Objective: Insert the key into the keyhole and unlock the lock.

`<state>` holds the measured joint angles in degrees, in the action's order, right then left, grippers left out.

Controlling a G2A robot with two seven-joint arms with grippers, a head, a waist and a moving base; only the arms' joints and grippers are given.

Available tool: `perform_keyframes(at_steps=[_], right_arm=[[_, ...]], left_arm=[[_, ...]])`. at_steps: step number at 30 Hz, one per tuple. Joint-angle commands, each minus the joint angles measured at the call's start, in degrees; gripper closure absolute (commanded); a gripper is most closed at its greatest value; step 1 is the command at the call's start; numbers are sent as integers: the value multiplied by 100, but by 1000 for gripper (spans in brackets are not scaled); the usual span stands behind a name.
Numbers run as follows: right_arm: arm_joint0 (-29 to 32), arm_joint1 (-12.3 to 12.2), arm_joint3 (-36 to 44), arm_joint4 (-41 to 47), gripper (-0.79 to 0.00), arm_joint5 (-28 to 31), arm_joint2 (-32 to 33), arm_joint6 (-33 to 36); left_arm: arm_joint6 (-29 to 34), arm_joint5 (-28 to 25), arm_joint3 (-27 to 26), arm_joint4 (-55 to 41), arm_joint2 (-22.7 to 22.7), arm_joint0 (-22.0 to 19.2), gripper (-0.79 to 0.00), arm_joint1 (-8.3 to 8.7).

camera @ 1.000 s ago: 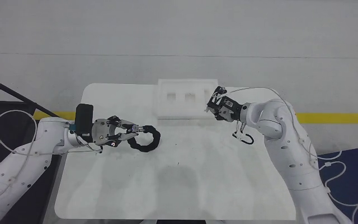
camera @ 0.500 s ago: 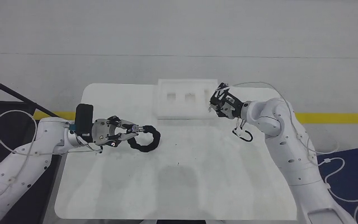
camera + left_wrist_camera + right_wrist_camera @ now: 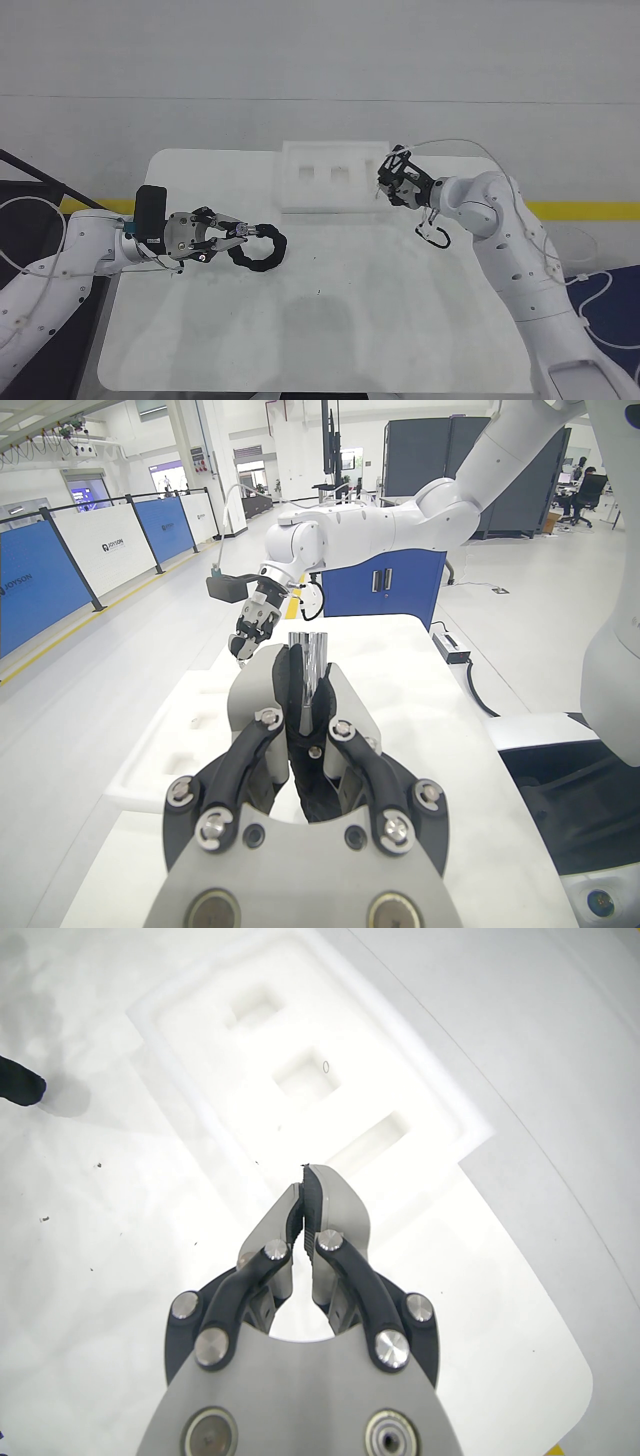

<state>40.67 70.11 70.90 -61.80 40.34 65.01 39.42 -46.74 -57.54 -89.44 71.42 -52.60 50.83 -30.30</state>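
Note:
A black chain lock [image 3: 262,255] curls in a loop at the table's left middle. My left gripper [image 3: 243,232] is shut on it. In the left wrist view its silver cylinder end [image 3: 314,650] sticks out past the left gripper [image 3: 302,680]. My right gripper [image 3: 384,186] hangs at the near right corner of a white foam tray [image 3: 330,203]. In the right wrist view the right gripper [image 3: 303,1180] is shut, pads pressed together, above the tray's long pocket [image 3: 370,1143]. Only a tiny dark sliver shows at its tips; no key can be made out.
The foam tray [image 3: 200,1023] has three pockets and lies at the table's far middle. The white table [image 3: 320,330] is bare in front of both arms. A black carabiner-like loop [image 3: 433,237] hangs from the right wrist.
The right gripper has shifted slightly toward the far side, closer over the tray's corner, and its wrist has turned a little. The left arm and the lock have not moved.

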Motion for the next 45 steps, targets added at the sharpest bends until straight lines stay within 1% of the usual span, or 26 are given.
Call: perform_keyframes(at_steps=[1, 20, 21, 22, 23, 24, 25, 26, 30, 33, 38, 39, 41, 44, 45], right_arm=[[-21, 3, -55, 0, 0, -15, -39, -34], [-197, 0, -492, -11, 0, -91, -271, -182], [-202, 1, -485, -4, -120, -93, -283, -183], [-202, 0, -470, 7, -292, -103, -291, -174], [-206, -3, -456, 12, -557, -113, -292, -157], [-213, -7, -444, 18, -708, -118, -290, -135], [-218, -11, -432, 34, -767, -131, -280, -113], [-214, -15, -421, 79, -785, -148, -269, -81], [-200, -22, -301, 427, -785, -364, -186, 120], [-204, -2, -204, 963, -785, -768, -136, 505], [-295, 28, -44, 1437, -785, -1540, -153, 1242], [-319, 37, -9, 1519, -773, -1661, -170, 1335], [-338, 59, 19, 1636, -662, -1943, -239, 1561], [-366, 101, 22, 1885, -637, -2269, -356, 1831], [-379, 114, 24, 1918, -646, -2354, -404, 1882]], left_arm=[[0, 0, 0, 0, 0, 0, 0, 0], [0, 0, 0, 0, 0, 0, 0, 0], [0, 0, 0, 0, 0, 0, 0, 0], [0, 0, 0, 0, 0, 0, 0, 0], [0, 0, 0, 0, 0, 0, 0, 0], [0, 0, 0, 0, 0, 0, 0, 0], [0, 0, 0, 0, 0, 0, 0, 0], [0, 0, 0, 0, 0, 0, 0, 0], [0, 0, 0, 0, 0, 0, 0, 0], [0, 0, 0, 0, 0, 0, 0, 0], [0, 0, 0, 0, 0, 0, 0, 0], [0, 0, 0, 0, 0, 0, 0, 0], [0, 0, 0, 0, 0, 0, 0, 0], [0, 0, 0, 0, 0, 0, 0, 0], [0, 0, 0, 0, 0, 0, 0, 0]])
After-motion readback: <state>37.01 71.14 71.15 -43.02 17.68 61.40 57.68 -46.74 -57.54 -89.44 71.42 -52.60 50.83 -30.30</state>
